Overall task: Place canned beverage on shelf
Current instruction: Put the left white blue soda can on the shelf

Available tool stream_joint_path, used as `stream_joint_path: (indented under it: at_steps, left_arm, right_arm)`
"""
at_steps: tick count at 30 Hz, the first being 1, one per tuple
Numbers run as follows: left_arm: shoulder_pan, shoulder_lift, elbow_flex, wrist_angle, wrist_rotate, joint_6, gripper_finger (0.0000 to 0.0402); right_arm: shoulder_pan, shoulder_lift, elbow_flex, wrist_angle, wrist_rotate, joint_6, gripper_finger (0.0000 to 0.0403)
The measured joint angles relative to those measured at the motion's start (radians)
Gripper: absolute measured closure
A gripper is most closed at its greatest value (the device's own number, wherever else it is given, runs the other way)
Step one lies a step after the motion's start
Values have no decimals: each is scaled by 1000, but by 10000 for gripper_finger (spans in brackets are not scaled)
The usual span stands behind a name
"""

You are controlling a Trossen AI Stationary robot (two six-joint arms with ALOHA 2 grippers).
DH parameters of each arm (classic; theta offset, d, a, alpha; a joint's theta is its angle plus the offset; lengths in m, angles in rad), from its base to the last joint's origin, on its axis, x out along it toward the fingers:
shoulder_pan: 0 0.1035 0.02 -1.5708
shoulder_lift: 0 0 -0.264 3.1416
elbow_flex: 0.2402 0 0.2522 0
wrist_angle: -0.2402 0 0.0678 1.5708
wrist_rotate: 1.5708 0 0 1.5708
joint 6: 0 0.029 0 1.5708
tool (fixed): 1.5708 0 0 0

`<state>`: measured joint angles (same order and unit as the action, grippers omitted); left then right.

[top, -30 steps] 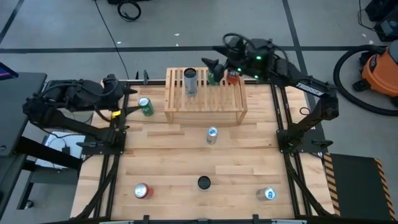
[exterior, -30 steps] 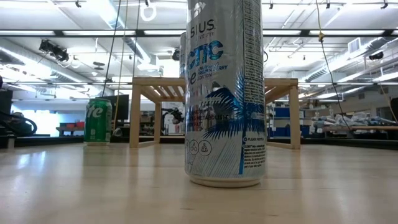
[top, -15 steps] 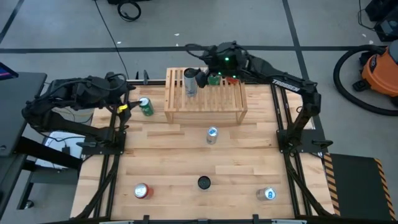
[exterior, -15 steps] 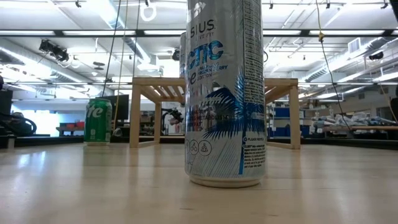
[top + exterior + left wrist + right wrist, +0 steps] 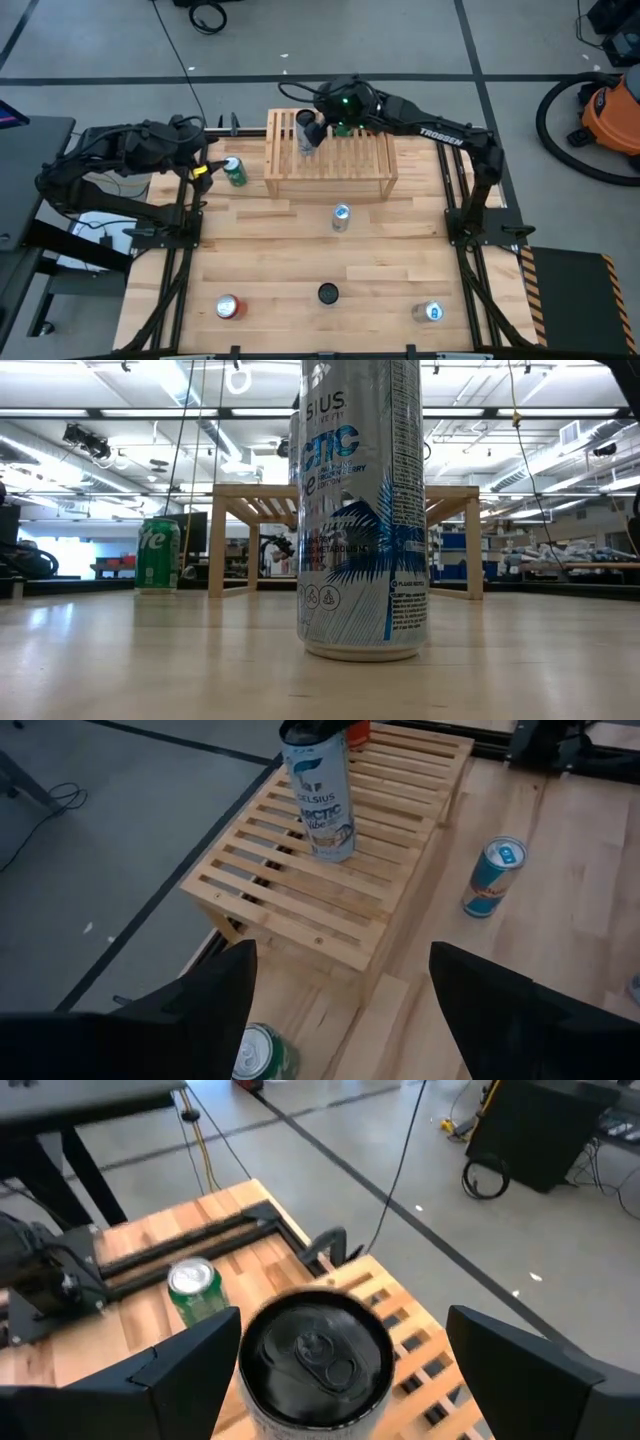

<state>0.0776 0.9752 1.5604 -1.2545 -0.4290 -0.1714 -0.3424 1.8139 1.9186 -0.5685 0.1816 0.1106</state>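
The light-wood slatted shelf (image 5: pixel 335 160) stands at the table's far middle. A tall silver can (image 5: pixel 306 132) stands upright on the shelf's left part; it also shows in the left wrist view (image 5: pixel 322 800). My right gripper (image 5: pixel 319 121) is open above that can, and its fingers stand on either side of the can's dark top (image 5: pixel 316 1352) with gaps showing. My left gripper (image 5: pixel 206 167) is part open and high, just left of a green can (image 5: pixel 234 172) that stands on the table beside the shelf's left board.
A green can (image 5: pixel 345 128) and a red can (image 5: pixel 358 732) stand on the shelf to the right of the tall one. On the table stand a blue can (image 5: pixel 341 216), a dark-topped can (image 5: pixel 328 293), a red can (image 5: pixel 228 307) and another blue can (image 5: pixel 432 312).
My right gripper has swung from the shelf's far right part toward the table's left, over the shelf, and now stands around the tall can's top. My left gripper has crept a little toward the green can. No can has moved.
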Motion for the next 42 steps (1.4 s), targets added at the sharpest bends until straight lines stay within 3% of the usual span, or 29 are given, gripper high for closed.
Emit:
stream_joint_path:
  at_steps: [42]
  left_arm:
    - [0, 0, 0, -17, -1, 3, 102]
  right_arm:
    - [0, 17, 13, -24, -56, 24, 39]
